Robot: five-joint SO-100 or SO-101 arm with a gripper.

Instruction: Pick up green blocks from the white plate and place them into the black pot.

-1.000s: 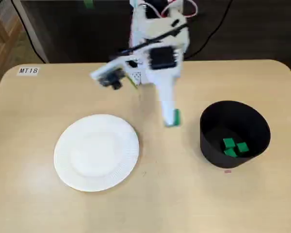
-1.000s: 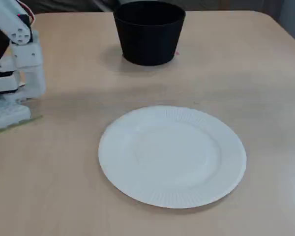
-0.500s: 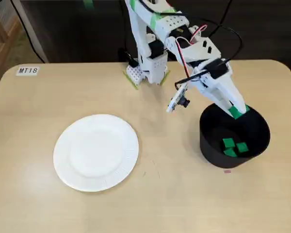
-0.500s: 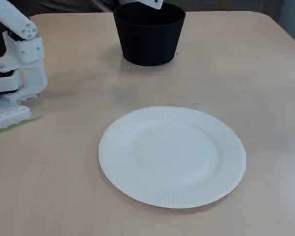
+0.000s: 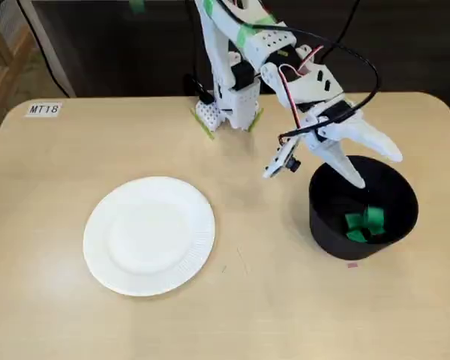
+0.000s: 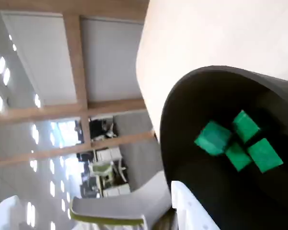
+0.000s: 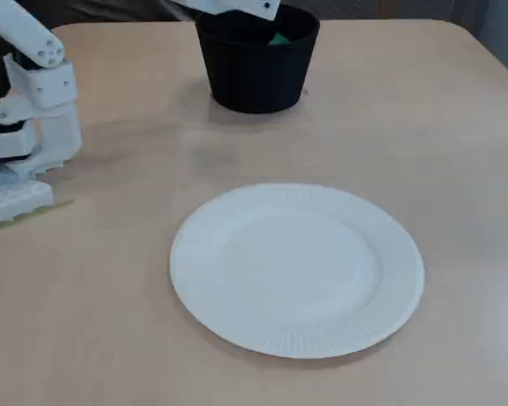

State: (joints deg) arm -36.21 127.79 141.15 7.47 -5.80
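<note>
i read the jaws as spread apart and empty, hanging over the pot (image 5: 322, 225) — three green blocks (image 6: 213, 138) lie clustered on its floor, a fourth is still dropping in, and the plate (image 5: 105, 262) on the surface is bare. i judge the blocks light, rigid and smooth-faced; take any one across two flat opposite sides, mid-height, with modest squeeze force.

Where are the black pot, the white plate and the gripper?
black pot (image 5: 320, 225): a fixed view, outer wall.
white plate (image 5: 148, 234): a fixed view, bare centre.
gripper (image 5: 378, 171): a fixed view, midway between open fingertips.
</note>
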